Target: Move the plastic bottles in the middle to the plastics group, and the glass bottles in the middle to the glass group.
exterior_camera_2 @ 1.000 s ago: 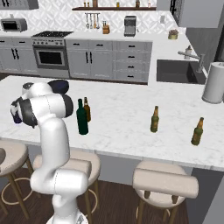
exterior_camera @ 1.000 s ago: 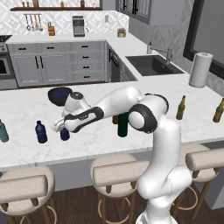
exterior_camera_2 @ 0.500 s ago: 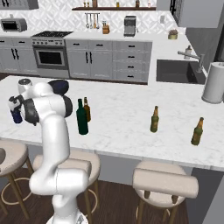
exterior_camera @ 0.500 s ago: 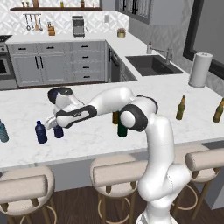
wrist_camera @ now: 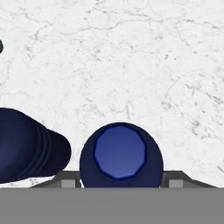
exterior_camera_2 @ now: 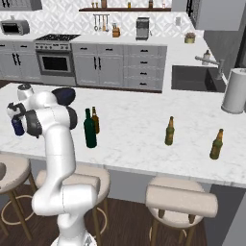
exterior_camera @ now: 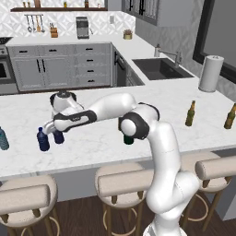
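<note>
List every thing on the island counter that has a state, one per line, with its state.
gripper: shut on the carried blue bottle.
carried blue bottle: upright, between the fingers, seen cap-on from above.
second blue bottle: upright on the counter, just beside the carried one.
teal bottle: upright at the counter's left end.
tall green bottle: upright, mid-counter.
brown bottle: upright, just behind the tall green bottle.
two beer bottles: upright, apart.
paper-towel roll: on end.

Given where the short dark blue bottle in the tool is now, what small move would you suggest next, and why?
Probably lower it a little and then open the tool. The held short dark blue plastic bottle sits between the fingers, already right beside the other dark blue bottle of the plastics group on the white marble counter, with the pale teal bottle further left. Whether its base touches the counter is unclear.
</note>
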Motion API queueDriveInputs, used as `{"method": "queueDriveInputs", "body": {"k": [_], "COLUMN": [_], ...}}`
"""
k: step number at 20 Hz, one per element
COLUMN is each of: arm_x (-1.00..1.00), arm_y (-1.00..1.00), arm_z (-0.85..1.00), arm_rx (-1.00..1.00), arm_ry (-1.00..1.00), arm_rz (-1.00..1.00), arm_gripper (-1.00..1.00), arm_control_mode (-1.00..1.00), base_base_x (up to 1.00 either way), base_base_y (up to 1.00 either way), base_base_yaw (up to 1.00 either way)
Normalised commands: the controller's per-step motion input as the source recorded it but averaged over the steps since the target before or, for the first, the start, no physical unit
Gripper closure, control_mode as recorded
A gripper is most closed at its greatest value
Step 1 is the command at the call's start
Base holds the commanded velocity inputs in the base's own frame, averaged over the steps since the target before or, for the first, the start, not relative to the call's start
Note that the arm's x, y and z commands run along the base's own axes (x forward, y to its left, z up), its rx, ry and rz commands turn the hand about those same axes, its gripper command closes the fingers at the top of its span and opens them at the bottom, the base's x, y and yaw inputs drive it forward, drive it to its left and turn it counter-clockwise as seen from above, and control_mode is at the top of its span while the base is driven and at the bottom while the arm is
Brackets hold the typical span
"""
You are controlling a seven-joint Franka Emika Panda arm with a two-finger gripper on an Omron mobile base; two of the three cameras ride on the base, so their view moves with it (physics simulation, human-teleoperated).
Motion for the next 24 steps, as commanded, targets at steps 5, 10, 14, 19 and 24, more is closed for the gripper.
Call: {"method": "queueDriveInputs", "body": {"k": [5, 10, 14, 19, 24], "arm_x": [-0.02, 0.00, 0.00, 0.00, 0.00], "arm_y": [0.00, 0.00, 0.00, 0.03, 0.00], "arm_z": [-0.12, -0.56, -0.35, -0.02, 0.00], "arm_rx": [0.10, 0.08, 0.00, 0.00, 0.00], "arm_ry": [0.04, 0.01, 0.00, 0.00, 0.00], "arm_rz": [0.00, 0.00, 0.00, 0.00, 0.00], "arm_gripper": [1.00, 1.00, 1.00, 1.00, -1.00], "arm_control_mode": [-1.00, -1.00, -1.00, -1.00, -1.00], "base_base_x": [0.00, 0.00, 0.00, 0.00, 0.00], "base_base_y": [0.00, 0.00, 0.00, 0.00, 0.00], "base_base_yaw": [0.00, 0.00, 0.00, 0.00, 0.00]}}
